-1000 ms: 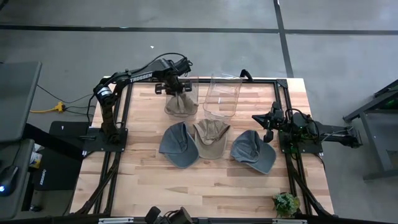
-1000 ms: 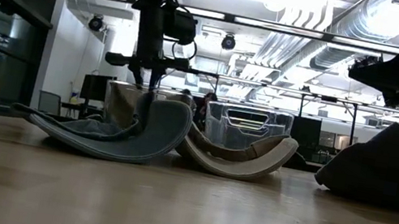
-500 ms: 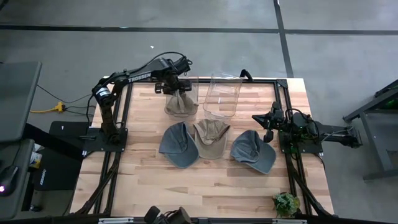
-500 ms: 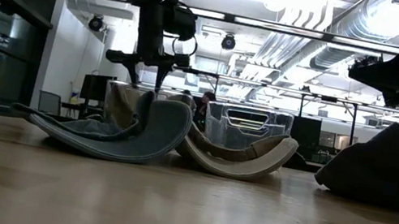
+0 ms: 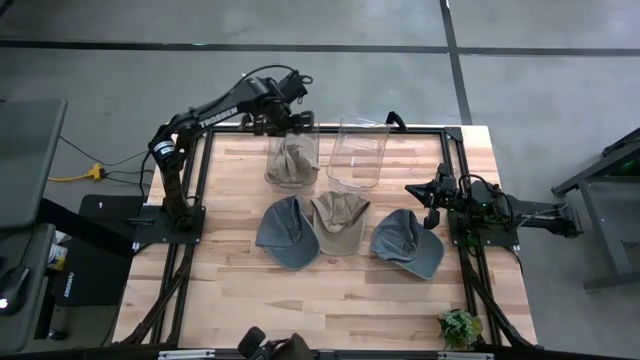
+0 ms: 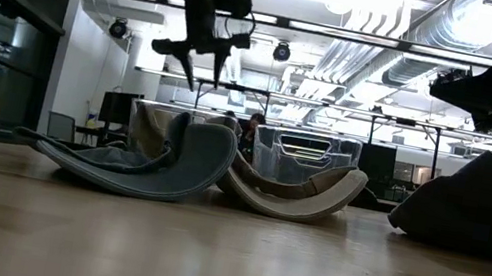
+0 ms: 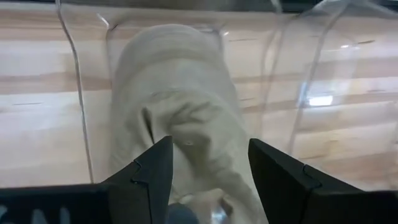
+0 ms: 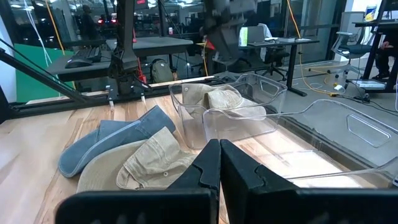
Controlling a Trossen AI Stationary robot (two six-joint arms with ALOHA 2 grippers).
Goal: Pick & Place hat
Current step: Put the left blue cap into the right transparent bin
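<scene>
Tan hat [image 5: 291, 160]: crumpled inside the left clear bin [image 5: 292, 180] at the table's far edge.
Left gripper [image 5: 283, 121]: above that bin, fingers apart, holding nothing.
Second clear bin [image 5: 357, 156]: just beside the first, to its right.
Blue-grey cap [image 5: 285, 232], beige hat [image 5: 339, 222], dark grey cap [image 5: 408, 242]: in a row on the wooden table [image 5: 330, 290], nearer than the bins.
Right gripper [image 5: 433, 192]: at the table's right edge, near the dark grey cap, fingers together.
Small plant [image 5: 459, 327]: near right corner.
</scene>
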